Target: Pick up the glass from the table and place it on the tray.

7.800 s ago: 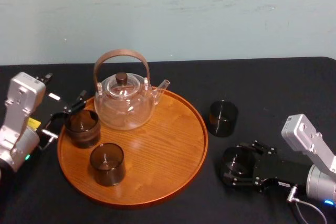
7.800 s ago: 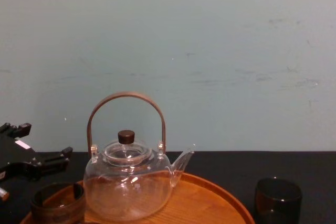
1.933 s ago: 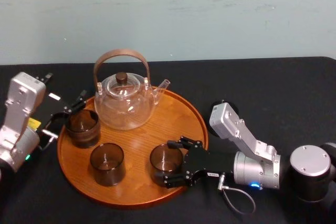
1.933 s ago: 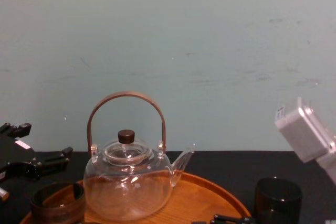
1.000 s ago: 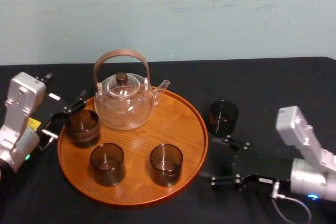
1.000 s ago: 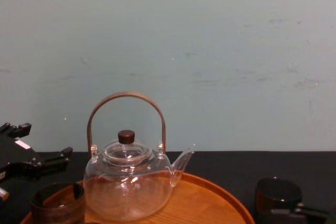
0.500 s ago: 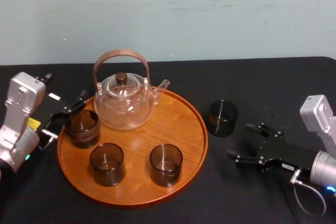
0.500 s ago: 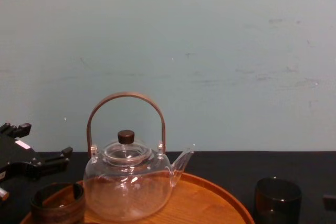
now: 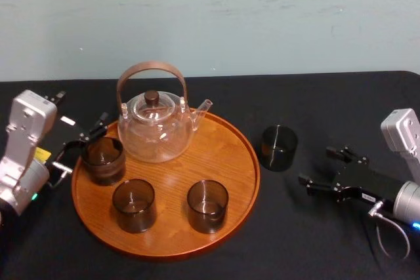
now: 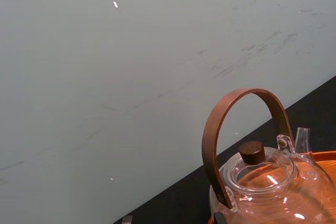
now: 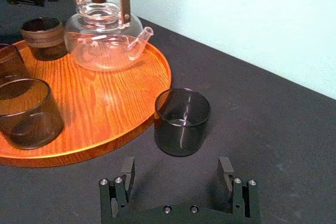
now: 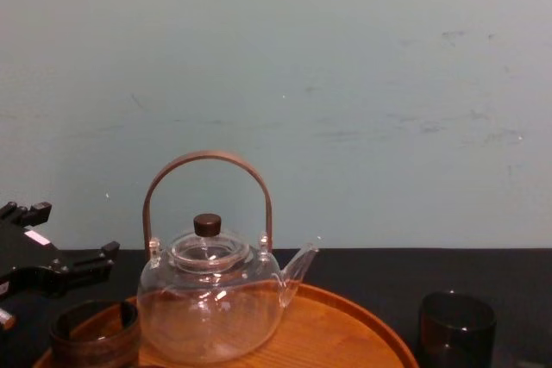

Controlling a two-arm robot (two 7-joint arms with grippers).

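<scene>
The glass (image 9: 279, 147) stands upright on the black-clothed counter (image 9: 328, 106), just off the right edge of the round wooden tray (image 9: 226, 155) and not touching its rim. The right hand (image 9: 317, 166) lies low over the counter to the right of the glass, near it but apart from it. Its two fingers are spread wide and point toward the glass, with nothing between them. In the right wrist view the glass (image 11: 181, 121) sits ahead of the gap between the fingers of that hand (image 11: 177, 168), with bare cloth between them. On the tray stand a clear glass teapot (image 9: 155, 126) with a brown bow handle at the back, a squat dark cup (image 9: 103, 160) with a brown band at the left, and two more smoky tumblers (image 9: 134, 205) (image 9: 207, 206) side by side near the front. The left hand (image 9: 85, 142) rests at the tray's left edge, just beside the banded cup, its fingers parted and holding nothing.
</scene>
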